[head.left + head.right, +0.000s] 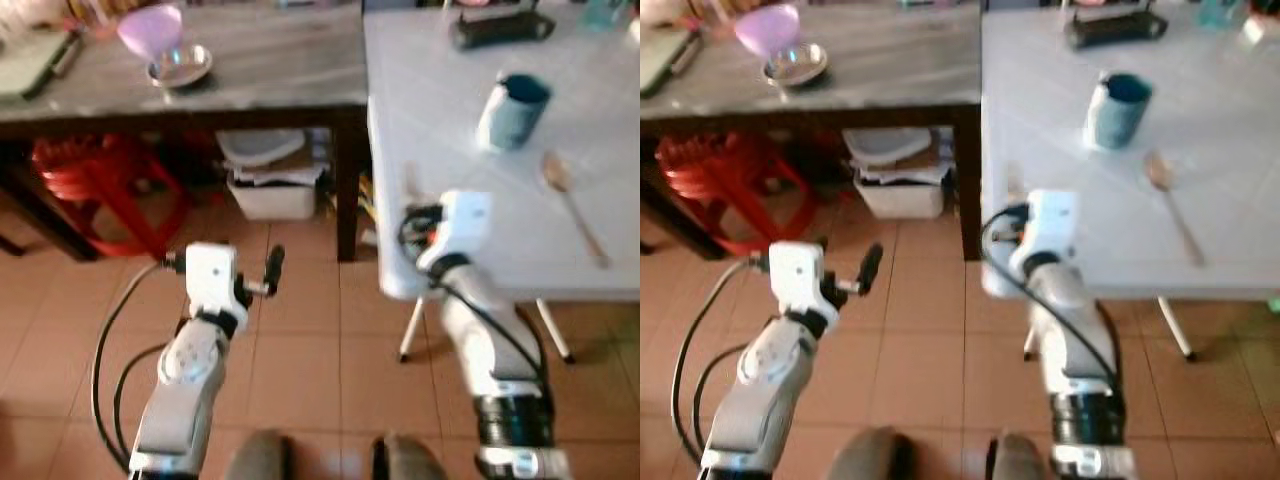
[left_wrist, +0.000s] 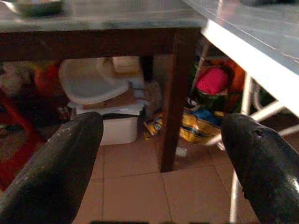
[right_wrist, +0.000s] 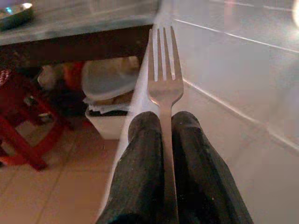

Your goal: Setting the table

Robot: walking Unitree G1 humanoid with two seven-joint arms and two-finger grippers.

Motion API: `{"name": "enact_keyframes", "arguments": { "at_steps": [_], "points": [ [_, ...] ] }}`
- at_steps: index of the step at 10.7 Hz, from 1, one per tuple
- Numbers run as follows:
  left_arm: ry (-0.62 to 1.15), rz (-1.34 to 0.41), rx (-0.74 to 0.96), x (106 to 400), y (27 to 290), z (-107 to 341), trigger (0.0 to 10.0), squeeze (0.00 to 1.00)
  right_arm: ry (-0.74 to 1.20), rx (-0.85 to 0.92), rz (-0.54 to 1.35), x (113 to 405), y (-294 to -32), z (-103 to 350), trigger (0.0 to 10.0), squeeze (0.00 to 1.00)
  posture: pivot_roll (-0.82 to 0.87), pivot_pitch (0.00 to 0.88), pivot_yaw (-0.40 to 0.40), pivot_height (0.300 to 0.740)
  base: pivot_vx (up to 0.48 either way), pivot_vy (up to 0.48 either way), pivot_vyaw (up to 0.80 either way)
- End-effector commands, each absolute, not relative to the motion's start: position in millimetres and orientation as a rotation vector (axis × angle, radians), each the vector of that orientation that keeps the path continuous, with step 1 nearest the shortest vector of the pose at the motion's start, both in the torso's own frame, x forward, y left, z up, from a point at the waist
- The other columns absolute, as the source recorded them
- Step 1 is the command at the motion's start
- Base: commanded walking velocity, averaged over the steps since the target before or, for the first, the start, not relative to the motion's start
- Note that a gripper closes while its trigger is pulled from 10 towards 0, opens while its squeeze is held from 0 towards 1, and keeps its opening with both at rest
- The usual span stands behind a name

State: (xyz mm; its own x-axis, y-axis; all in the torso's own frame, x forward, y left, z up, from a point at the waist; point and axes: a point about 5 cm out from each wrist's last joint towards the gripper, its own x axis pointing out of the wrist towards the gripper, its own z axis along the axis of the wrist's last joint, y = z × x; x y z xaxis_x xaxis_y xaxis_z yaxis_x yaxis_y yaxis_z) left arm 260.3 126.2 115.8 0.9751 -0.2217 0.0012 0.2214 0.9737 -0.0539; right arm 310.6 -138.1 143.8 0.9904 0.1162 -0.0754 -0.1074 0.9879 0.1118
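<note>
I hold the fork [image 3: 164, 88] in the right gripper [image 3: 164, 140], whose two black fingers are clenched on the handle. The tines point straight forward, away from the wrist, so the long axis of the fork lies along the fingers. In the head views the right gripper hangs over the near left corner of the white table [image 1: 440, 130], just at its edge.

The teal mug [image 1: 512, 110] stands on the white table at about 1 o'clock from my right gripper, and the spoon [image 1: 572, 205] lies at about 2 o'clock, with its bowl away from me and its handle toward the near edge. The fork is almost parallel to the spoon, so I judge I only have to carry it forward and to the right, then lay it down near the mug.

The left gripper [image 1: 268, 272] is released, with its fingers [image 2: 60, 163] wide apart and nothing between them. It hovers over the tiled floor [image 1: 300, 340], in front of the dark table [image 1: 270, 70], well apart from the white table. The right arm is clearly the nearer one for this move.

On the dark table, at about 11 o'clock, I see a metal bowl [image 1: 180, 66] and a purple cup [image 1: 150, 30].
</note>
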Motion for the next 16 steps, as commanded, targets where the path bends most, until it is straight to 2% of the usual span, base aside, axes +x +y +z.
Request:
{"name": "enact_keyframes", "arguments": {
  "at_steps": [1,8,16],
  "points": [
    [0.01,-0.194,-0.032,259.5,136.4,114.2,10.0,0.0,0.071,0.113,0.149,310.8,-126.6,145.6,0.0,0.0,0.03,0.15,0.061,0.74,0.386,0.285,0.0],
    [-0.002,-0.161,-0.032,265.0,135.5,115.1,10.0,0.0,0.024,0.036,0.144,305.3,-135.0,145.5,0.0,0.0,0.01,0.135,0.063,0.74,0.433,0.0,0.0],
    [-0.024,-0.158,-0.018,271.2,133.4,118.6,10.0,0.0,-0.042,-0.007,0.151,308.8,-134.5,151.4,0.0,0.0,0.01,0.107,0.072,0.74,0.367,0.304,0.0]
  ]
}}
